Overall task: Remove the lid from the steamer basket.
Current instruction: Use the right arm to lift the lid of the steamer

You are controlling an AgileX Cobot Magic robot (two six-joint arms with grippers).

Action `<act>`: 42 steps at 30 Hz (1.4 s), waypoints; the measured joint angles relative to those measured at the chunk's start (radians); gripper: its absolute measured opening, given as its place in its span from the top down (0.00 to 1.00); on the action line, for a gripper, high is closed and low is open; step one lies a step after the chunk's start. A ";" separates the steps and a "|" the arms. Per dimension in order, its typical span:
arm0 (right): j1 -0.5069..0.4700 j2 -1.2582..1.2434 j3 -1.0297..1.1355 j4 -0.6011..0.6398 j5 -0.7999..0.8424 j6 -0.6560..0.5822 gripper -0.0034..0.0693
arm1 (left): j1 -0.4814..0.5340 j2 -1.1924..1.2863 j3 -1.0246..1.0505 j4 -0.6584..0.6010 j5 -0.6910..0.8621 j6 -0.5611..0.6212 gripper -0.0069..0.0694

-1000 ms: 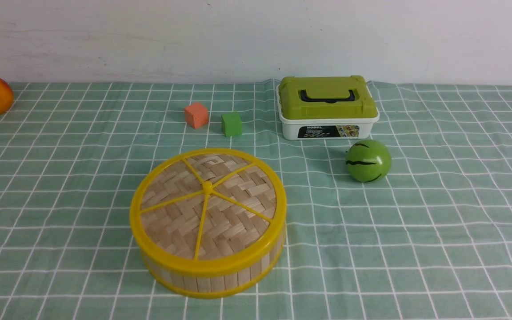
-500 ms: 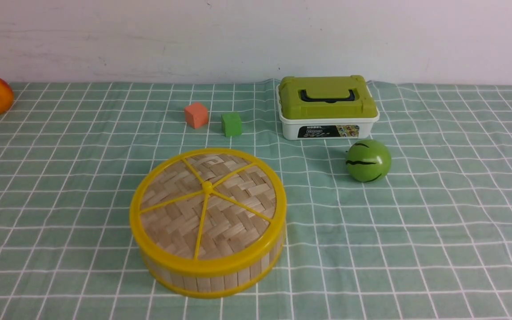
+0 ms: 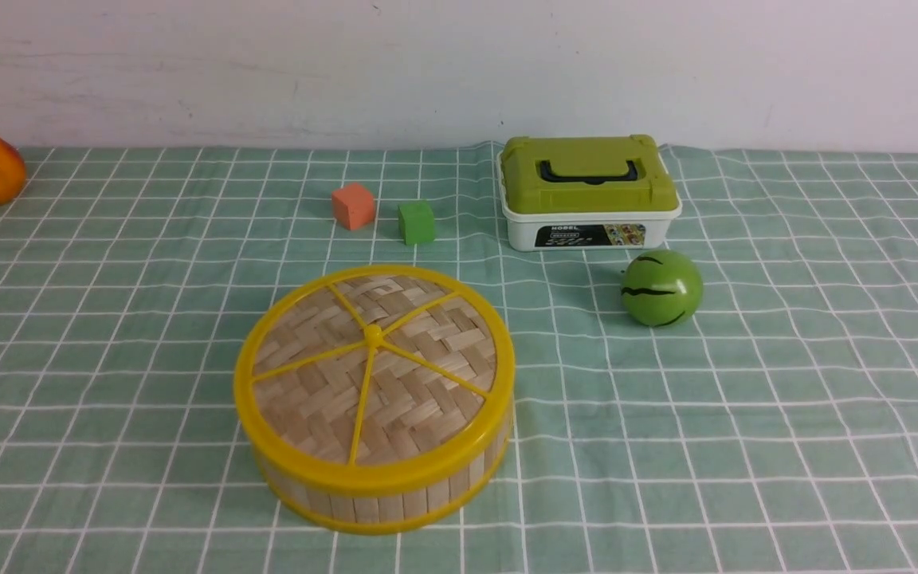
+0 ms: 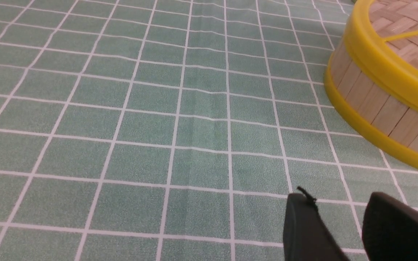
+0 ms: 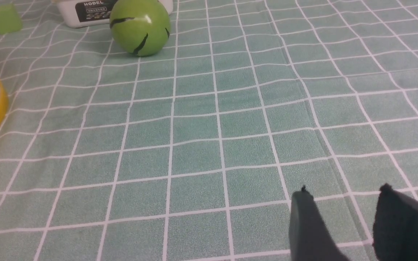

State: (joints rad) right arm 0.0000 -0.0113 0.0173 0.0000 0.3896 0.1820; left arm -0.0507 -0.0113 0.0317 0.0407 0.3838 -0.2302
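Plain pale wall out back; lid sits flush, probably just keeping the basket covered. Left claw and right claw are both spread, empty.

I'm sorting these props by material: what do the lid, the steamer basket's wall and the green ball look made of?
Lid: matte woven bamboo, judging by its crossing tan strips, with a glossy rim, likely plastic.
Steamer basket's wall: probably bamboo, matte, as upright grained slats show.
Green ball: smooth and shiny with bright highlights; perhaps plastic or lacquered foam.
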 joint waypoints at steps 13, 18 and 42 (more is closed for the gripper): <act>0.000 0.000 0.000 0.000 0.000 0.000 0.62 | 0.000 0.000 0.000 0.000 0.000 0.000 0.60; 0.000 0.000 0.000 -0.007 0.000 0.000 0.62 | 0.000 0.000 0.000 0.000 0.000 0.000 0.60; 0.000 0.000 0.000 -0.026 0.000 0.003 0.62 | 0.000 0.000 0.000 0.000 0.000 0.000 0.60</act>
State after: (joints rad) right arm 0.0000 -0.0113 0.0173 -0.0259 0.3896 0.1852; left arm -0.0507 -0.0113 0.0317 0.0407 0.3838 -0.2302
